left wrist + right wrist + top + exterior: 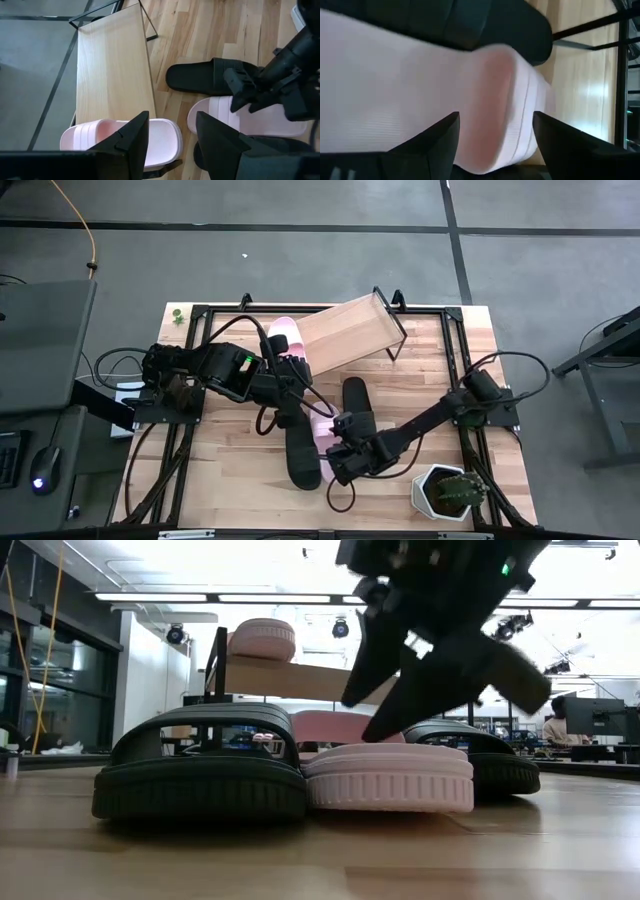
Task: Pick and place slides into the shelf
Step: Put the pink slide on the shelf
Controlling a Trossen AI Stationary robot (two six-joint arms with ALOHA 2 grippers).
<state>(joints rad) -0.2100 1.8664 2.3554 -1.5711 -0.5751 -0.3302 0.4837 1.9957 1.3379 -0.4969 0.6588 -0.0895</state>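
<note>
While we go from largest to smallest, each line carries one thing.

Counter: we see a pale plank-wood counter [230, 480] ringed by a thin black metal frame, bearing everything below.

Shelf: the slanted rectangular light-wood shelf [350, 330] on its black wire frame sits askew at the far edge of the counter, its board mostly bare.

Left arm: we find the dark left arm reaching from the left side toward the near end of the shelf; its left end effector [290, 370] hovers above the pink slide there, fingers [132, 140] spread moderately and holding nothing.

Right arm: the dark right arm comes in from the right side; its right end effector [345, 455] is lowered over the middle slides, fingers [437, 137] spread wide above the pink one, not closed on it.

Slides on the counter: a long black rubber slide [300, 455], a pale pink ribbed slide [390, 778] just beside it, and a second black slide [356, 405] lie side by side mid-counter, touching or nearly so in the low view.

Slide on the shelf: a second pale pink slide [283, 333] rests at the shelf's left end.

Plant: a small green cactus in a white faceted pot [448, 492] stands at the near right corner.
</note>
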